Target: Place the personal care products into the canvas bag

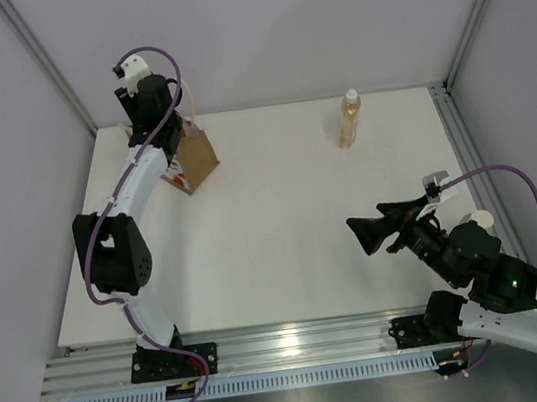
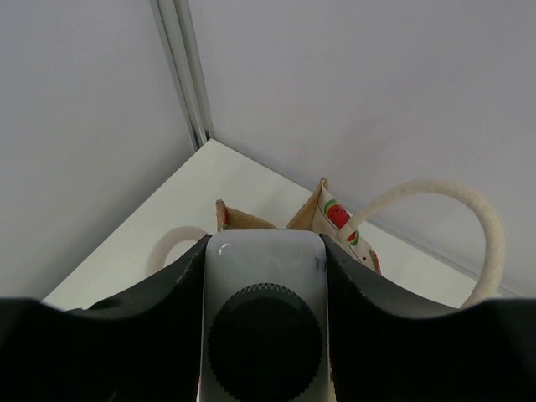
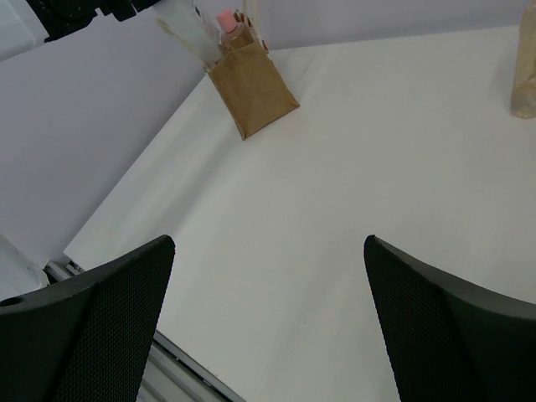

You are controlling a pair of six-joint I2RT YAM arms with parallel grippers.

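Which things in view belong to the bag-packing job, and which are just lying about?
Job:
canvas bag
white bottle with black cap, held by the left gripper at the bag
pink-capped bottle, sticking out of the bag
amber bottle, standing apart from the bag

Not job:
table
frame rail
Both are fixtures, not loose items.

The left arm and the right arm are each made of smooth white links between bulky black joint housings. Each has a black base plate and a thin purple cable looping clear of the shell. A small green light glows on one black housing of the right arm. The right tool has two broad black fingers with a fine, mesh-like dotted texture, while the left tool shows smooth, rounded black fingers.
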